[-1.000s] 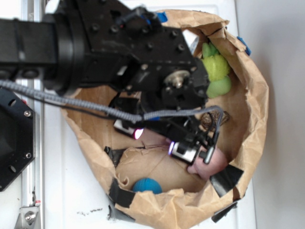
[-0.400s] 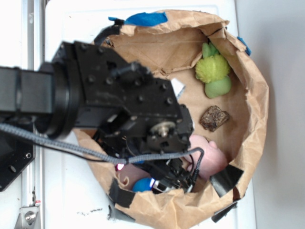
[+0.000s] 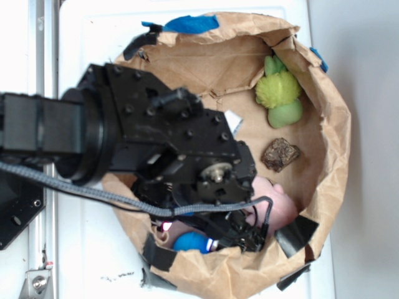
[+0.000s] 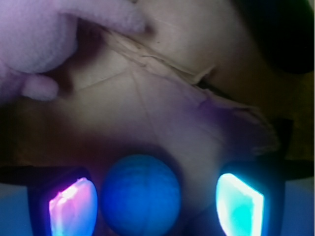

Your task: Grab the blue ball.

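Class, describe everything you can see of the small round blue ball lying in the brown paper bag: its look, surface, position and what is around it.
The small round blue ball is evenly teal-blue, with a matte, faintly lined, rubbery-looking surface. It rests on the creased floor of the brown paper bag, near the bag's wall. In the wrist view it sits between the two glowing fingers of the open black gripper, nearer the pink-lit one; contact cannot be judged. In the exterior view the bag's rim hides its lower part. A pink plush toy lies apart from it.

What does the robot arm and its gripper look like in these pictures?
The arm is matte black, built of blocky plates with many screw holes, and shows a silver hub. A grey braided cable runs across it. The gripper has two finger pads that glow, one pink, one cyan.
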{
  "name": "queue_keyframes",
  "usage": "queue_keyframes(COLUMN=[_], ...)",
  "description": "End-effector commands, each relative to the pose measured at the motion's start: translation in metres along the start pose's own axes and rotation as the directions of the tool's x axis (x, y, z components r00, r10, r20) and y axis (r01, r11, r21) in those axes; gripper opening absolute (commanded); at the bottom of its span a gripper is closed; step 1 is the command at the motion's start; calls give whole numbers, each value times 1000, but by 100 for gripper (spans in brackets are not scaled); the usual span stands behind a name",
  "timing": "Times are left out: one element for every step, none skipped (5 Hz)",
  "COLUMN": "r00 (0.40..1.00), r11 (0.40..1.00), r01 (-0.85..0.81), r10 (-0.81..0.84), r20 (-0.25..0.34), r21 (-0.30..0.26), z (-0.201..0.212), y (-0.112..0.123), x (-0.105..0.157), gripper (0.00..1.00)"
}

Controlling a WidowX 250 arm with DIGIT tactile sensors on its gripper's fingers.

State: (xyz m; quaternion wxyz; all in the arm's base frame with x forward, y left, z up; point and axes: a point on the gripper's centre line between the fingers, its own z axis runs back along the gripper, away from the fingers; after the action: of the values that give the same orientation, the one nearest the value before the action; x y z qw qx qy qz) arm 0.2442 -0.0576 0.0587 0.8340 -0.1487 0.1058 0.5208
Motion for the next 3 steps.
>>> queue_keyframes(r00=[997,997,998], r11=[997,996,997], r01=[67,74,67], r10=[-66,-72,-66], r20=[-32,-42,-22], r21=[28,50,48], z=[-23,-34,-39], y=[-5,-4,-2], x=[-14,-21,-22], gripper=[100,100,0])
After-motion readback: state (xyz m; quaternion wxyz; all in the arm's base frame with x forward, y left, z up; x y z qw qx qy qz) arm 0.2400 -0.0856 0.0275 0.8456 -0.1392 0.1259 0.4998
